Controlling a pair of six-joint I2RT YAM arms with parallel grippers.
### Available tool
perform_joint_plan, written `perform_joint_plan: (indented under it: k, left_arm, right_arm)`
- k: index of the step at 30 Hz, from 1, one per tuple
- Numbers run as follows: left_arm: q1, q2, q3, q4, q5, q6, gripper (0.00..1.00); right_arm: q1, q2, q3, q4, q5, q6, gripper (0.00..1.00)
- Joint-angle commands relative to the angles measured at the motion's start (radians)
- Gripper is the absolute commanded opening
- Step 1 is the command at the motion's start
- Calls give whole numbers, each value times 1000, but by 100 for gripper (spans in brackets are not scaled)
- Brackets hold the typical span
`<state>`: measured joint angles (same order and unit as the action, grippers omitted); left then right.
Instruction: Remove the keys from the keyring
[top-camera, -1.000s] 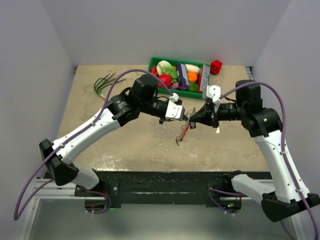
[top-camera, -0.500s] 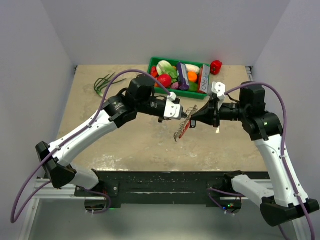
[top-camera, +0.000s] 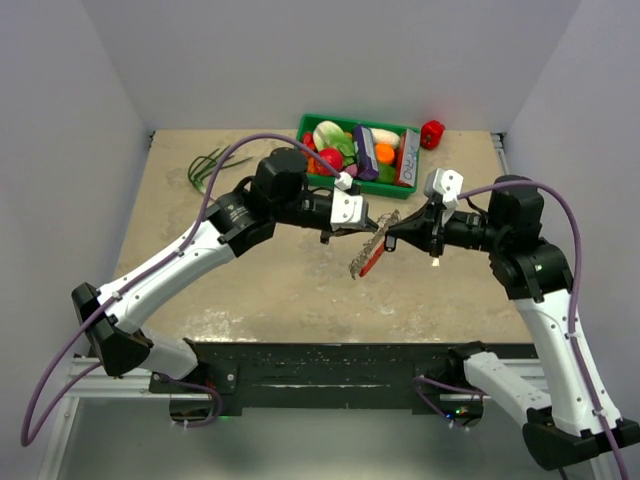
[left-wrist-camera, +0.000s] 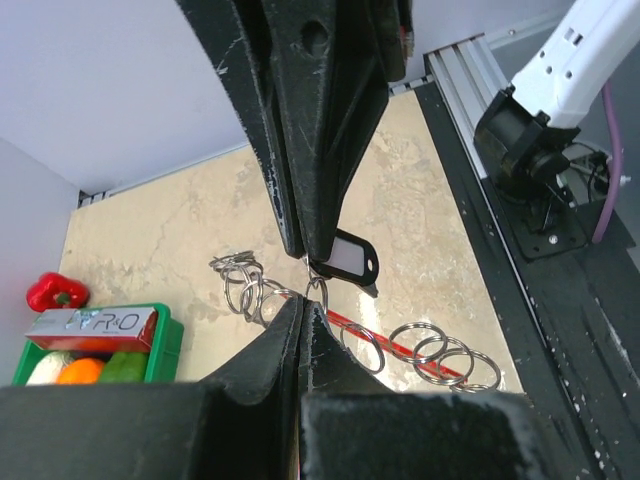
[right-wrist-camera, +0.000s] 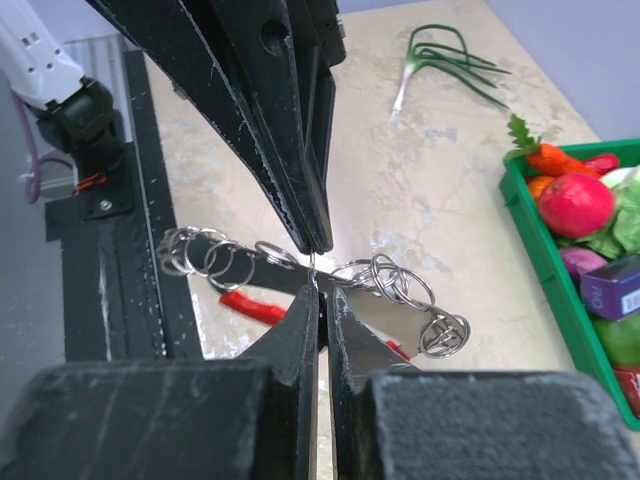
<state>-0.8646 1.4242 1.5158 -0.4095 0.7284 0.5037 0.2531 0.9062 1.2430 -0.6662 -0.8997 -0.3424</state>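
Observation:
The keyring bunch (top-camera: 370, 248) hangs in the air between my two grippers, above the middle of the table. It is a string of several silvery rings (left-wrist-camera: 440, 352) along a red curved tag (right-wrist-camera: 248, 306). My left gripper (left-wrist-camera: 303, 303) is shut on a small thin ring (left-wrist-camera: 318, 288) of the keyring. That ring links to a key with a black head (left-wrist-camera: 350, 258), and my right gripper (right-wrist-camera: 322, 292) is shut on it from the opposite side. The two sets of fingertips almost touch. In the top view the left gripper (top-camera: 366, 228) and right gripper (top-camera: 392, 238) meet tip to tip.
A green tray (top-camera: 358, 119) of toy vegetables stands at the back, just behind the left wrist. A red pepper (top-camera: 432, 133) lies to its right and green spring onions (top-camera: 210, 165) at the back left. The black base rail (top-camera: 330, 365) runs along the near edge.
The right arm has drawn back to the right and the left wrist has shifted slightly. The bunch has risen and now slants less steeply between the tips. Both grips are unchanged.

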Motion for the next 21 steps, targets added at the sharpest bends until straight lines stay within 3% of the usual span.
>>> perform_joint_plan:
  k: [1,21]
  left_arm:
    - [-10,-51,0,40,43,-135,0]
    - [9,-53,24,97,209,-275,0]
  right_arm:
    - [-28,-7,7,94,237,34,0]
    - [-35,3,-53,136,263,79,0]
